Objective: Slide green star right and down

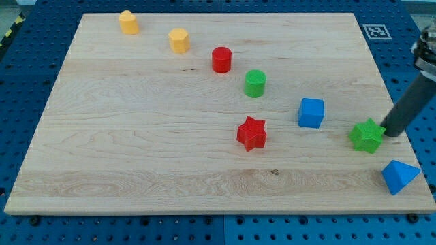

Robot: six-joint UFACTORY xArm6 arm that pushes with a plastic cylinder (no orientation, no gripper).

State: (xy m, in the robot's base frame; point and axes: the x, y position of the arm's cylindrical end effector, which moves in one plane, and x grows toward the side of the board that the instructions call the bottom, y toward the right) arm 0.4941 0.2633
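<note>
My tip [393,134], a bare rod holding nothing, sits just right of the green star [366,135]. Pushing from here would drive it left, the wrong way. Below me the blue pyramid [398,176] could block its path.

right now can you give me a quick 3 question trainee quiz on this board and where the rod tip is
1. True or false: my tip sits at the view's right of the green star.
2. Which block lies nearest the green star toward the view's bottom right? A) red star B) blue pyramid-like block C) red cylinder
3. Fill in: the blue cube lies to the view's ____ of the green star.

Key: 1 true; 2 B; 3 left
</note>
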